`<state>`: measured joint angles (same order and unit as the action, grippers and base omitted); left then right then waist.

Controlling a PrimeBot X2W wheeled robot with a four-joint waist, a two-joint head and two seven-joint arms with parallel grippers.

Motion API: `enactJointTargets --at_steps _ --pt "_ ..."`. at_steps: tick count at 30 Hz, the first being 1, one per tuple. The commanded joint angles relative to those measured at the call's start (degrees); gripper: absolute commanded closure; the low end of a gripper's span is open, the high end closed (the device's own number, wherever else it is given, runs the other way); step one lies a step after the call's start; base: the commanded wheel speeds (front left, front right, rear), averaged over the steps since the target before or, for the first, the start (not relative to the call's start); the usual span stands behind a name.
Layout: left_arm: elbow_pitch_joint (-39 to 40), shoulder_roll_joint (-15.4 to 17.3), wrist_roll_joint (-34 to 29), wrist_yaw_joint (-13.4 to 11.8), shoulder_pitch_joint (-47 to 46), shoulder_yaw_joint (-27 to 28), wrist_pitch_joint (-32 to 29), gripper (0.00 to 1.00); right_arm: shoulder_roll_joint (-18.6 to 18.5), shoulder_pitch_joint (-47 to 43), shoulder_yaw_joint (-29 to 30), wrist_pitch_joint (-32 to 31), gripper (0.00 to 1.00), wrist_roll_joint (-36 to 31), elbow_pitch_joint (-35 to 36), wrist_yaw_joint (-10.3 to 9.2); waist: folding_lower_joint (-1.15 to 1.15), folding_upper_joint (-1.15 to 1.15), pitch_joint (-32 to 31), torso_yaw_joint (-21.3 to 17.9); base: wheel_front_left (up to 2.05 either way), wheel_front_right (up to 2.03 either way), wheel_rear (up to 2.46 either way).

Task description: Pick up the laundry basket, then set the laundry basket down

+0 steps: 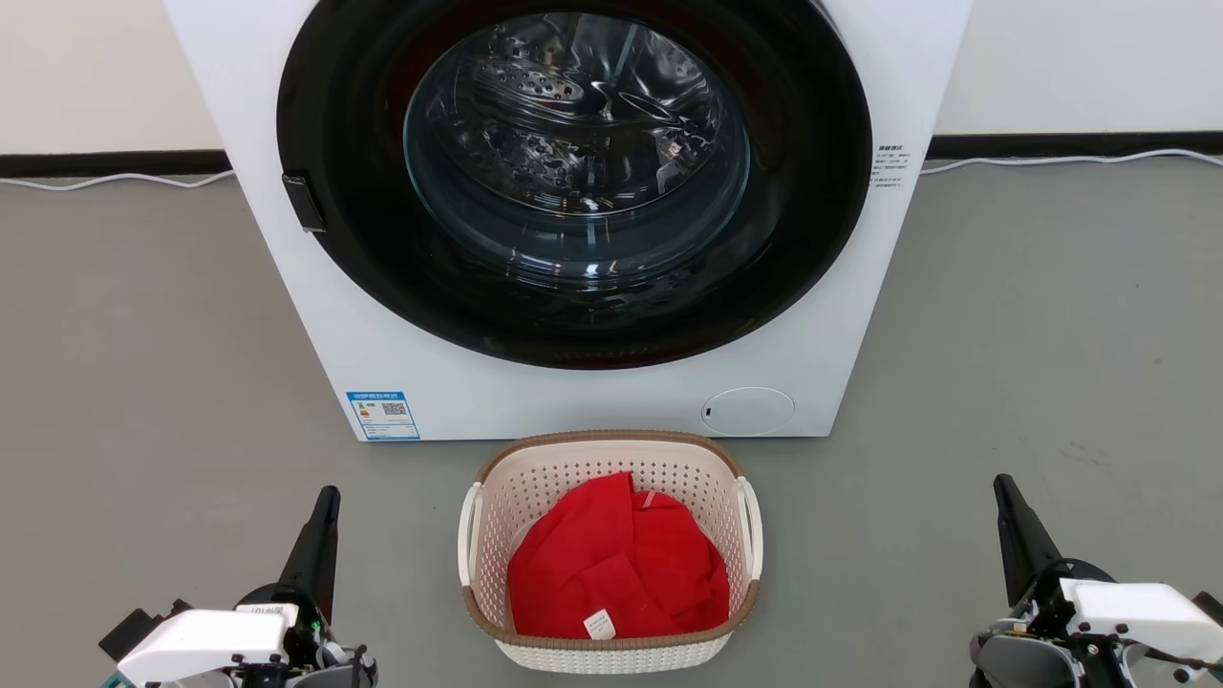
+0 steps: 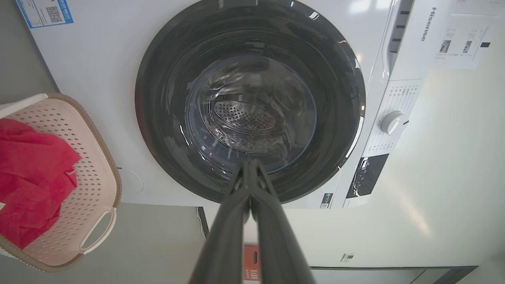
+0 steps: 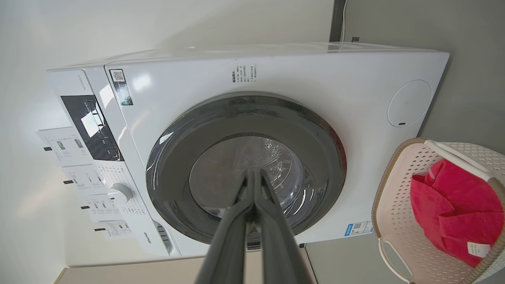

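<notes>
**Op:** Left side first. What's yr claw doing?

**Me:** My left claw (image 1: 328,495) is hanging over the grey floor (image 1: 143,382) at the lower left, pointing twd the washing machine (image 1: 430,401). It's clenched tight w/ nothing in it. It's sitting well apart from the basket, not touching it.

**Op:** Middle?

**Me:** The laundry basket (image 1: 564,478) is standing upright on the floor btw my two claws, just in front of the machine's base and below its round glass door (image 1: 578,143). The brown rim (image 1: 611,437) is facing up, and a white loop handle (image 1: 468,535) is sticking out on each side. A red cloth (image 1: 616,564) is lying crumpled inside, covering most of the bottom, w/ a small white tag (image 1: 599,623) showing near the edge closest to me. On the machine's front, a blue label (image 1: 383,416) is sitting up-left of the basket and a round flap (image 1: 748,411) up-right of it.

**Op:** Right side?

**Me:** My right claw (image 1: 1003,487) is hanging at the lower right, over the floor too, clenched and gripping nothing. It's well apart from the basket, farther off than the left one. Thru the right wrist cam I'm looking along the claw at the door, w/ the basket and red cloth at that view's right edge.

**Op:** Anything behind?

**Me:** A white cable (image 1: 115,179) is running along the floor by the wall, on both sides of the machine.
</notes>
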<state>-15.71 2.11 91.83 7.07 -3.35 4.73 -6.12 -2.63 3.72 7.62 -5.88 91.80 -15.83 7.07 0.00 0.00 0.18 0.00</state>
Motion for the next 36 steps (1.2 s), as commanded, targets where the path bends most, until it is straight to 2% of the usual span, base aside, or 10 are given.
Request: enactJointTargets --at_steps 1,16,17,18,21,28,31,36 --pt "1.7 0.8 0.4 0.4 -2.8 1.8 -0.3 1.00 -0.2 2.5 -1.1 -0.6 1.00 0.4 1.8 0.42 0.00 0.00 0.0 0.0 0.00 0.00 0.00" --pt "1.7 0.8 0.4 0.4 -2.8 1.8 -0.3 1.00 -0.2 2.5 -1.1 -0.6 1.00 0.4 1.8 0.42 0.00 0.00 0.0 0.0 0.00 0.00 0.00" --pt "1.7 0.8 0.4 0.4 -2.8 1.8 -0.3 0.00 -0.2 2.5 -1.1 -0.6 0.00 0.4 1.8 0.42 0.00 0.00 0.0 0.0 0.00 0.00 0.00" --pt "-0.2 0.0 0.0 0.0 0.1 0.0 0.0 0.00 0.0 -0.1 0.0 0.0 0.00 0.0 -0.2 0.00 0.00 0.00 0.0 0.0 0.00 0.00 0.00" --pt "-2.1 -0.5 0.0 0.0 1.4 -0.1 0.1 0.00 0.3 -1.2 -0.2 0.0 0.00 0.0 -2.0 -0.03 0.00 0.00 0.0 0.0 0.00 0.00 0.00" --pt "-1.4 -0.4 -0.3 0.0 1.0 -0.9 1.3 0.00 0.3 -1.0 -1.1 0.9 0.00 -0.3 -0.9 -0.01 0.13 0.00 -0.1 0.0 0.00 0.00 0.00" --pt "-1.0 -0.4 -0.5 0.0 0.9 -1.2 1.8 0.00 0.2 -0.9 -1.5 1.3 0.00 -0.5 -0.3 0.00 0.02 0.00 0.0 0.0 0.00 0.00 0.00" --pt "-0.6 -0.3 -1.3 0.0 0.6 -1.8 2.7 0.00 -0.1 -0.7 -2.4 2.3 0.00 -1.1 0.5 0.02 0.00 0.00 0.1 0.0 0.00 0.00 0.00"
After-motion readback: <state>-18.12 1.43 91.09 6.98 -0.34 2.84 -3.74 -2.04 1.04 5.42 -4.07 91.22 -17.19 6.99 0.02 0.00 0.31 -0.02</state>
